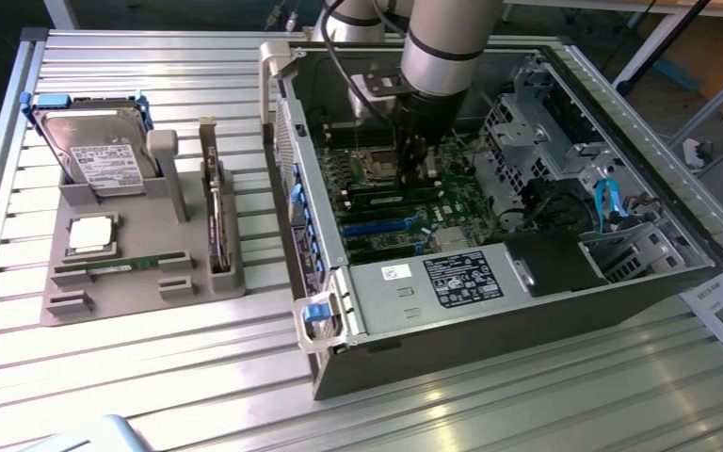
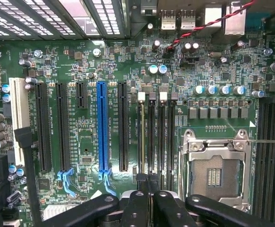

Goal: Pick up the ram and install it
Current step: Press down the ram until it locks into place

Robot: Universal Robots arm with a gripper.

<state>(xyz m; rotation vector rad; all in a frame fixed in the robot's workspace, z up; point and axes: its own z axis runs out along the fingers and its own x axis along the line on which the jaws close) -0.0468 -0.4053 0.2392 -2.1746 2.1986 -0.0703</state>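
Ram [image 2: 143, 137] sits upright in a motherboard [image 2: 104, 61] slot, at 9 o'clock from the CPU socket [image 2: 216, 170]. Gripper [image 2: 147, 182] fingers are fully pinched together over its end, inside the PC case [image 1: 500, 282].

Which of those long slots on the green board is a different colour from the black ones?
The blue slot, standing between two black slots on the motherboard. A white slot sits at the row's outer end.

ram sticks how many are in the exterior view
2: one ram lies in the grey holder, beside the square silver chip, and one stands in a slot inside the case. More may be hidden inside the case beneath the arm.
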